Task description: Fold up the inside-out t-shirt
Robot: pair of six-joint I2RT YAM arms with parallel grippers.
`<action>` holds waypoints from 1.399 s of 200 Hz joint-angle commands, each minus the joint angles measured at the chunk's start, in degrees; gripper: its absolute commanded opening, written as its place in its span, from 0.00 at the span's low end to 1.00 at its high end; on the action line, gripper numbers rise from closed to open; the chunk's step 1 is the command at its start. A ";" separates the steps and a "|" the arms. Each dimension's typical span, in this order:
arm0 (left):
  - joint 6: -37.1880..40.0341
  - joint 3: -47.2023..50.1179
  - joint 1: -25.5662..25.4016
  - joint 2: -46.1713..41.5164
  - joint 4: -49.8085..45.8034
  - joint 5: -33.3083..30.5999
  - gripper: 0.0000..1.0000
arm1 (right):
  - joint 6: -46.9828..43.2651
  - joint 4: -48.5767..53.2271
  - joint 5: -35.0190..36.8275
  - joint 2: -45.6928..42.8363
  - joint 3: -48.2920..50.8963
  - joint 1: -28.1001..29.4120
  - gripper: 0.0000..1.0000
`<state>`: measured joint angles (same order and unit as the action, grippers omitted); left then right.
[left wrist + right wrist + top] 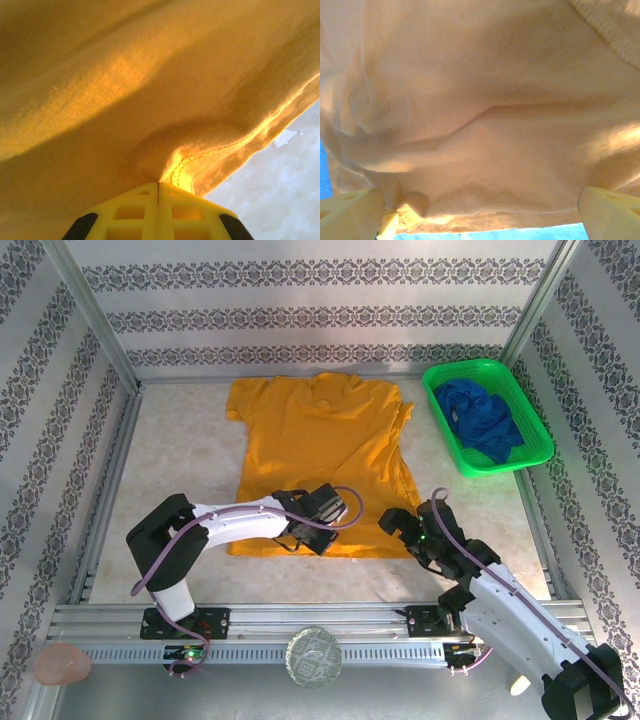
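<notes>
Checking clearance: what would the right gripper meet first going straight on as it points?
Most likely the mustard-yellow cloth t-shirt, which lies just ahead of the open right gripper; depth unclear.

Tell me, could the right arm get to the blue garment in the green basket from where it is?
Probably yes. The blue garment lies on top in the open green basket, on the side of the right arm, with bare table between. Its jaws stand open at the hem of the t-shirt.
</notes>
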<state>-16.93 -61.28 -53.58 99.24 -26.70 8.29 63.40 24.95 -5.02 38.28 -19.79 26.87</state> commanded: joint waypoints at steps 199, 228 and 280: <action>-2.91 2.87 -0.65 -20.10 1.29 0.59 0.18 | 32.54 -55.78 8.67 36.04 -4.43 20.78 0.02; -0.46 7.31 -0.73 -22.33 4.60 -1.18 0.66 | 31.40 -56.43 7.73 36.31 -5.55 20.70 0.00; 5.81 13.41 -5.16 -23.52 12.61 -9.67 0.77 | 30.24 -53.83 7.26 34.77 -7.26 20.44 0.00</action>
<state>-15.16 -48.90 -57.12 76.31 -20.14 3.90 95.22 -28.03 3.14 74.50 -25.52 48.10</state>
